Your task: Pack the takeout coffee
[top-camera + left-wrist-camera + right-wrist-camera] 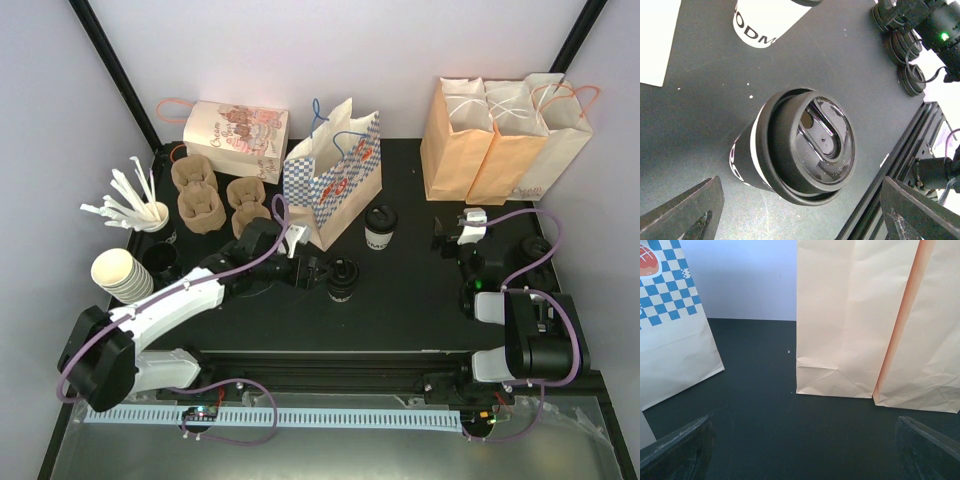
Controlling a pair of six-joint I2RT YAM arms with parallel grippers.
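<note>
One takeout coffee cup point(343, 279) with a black lid stands in the middle of the table, and a second coffee cup point(380, 226) stands behind it to the right. My left gripper point(316, 272) is open just left of the nearer one. In the left wrist view this cup point(805, 147) sits just beyond my gripper point(802, 217), between the lines of the spread fingers point(685, 215) and untouched. The white side of the second cup point(765, 22) with its black letters shows at the top. My right gripper point(452, 232) is open and empty, low over the table point(805, 452).
A blue-checked paper bag point(335, 175) stands open behind the cups. Three tan bags point(500, 135) line the back right, close ahead of the right gripper point(855, 315). Brown pulp carriers point(210, 195), a printed cream bag point(237, 127), a cup of white stirrers point(140, 208) and stacked plain cups point(120, 275) fill the left.
</note>
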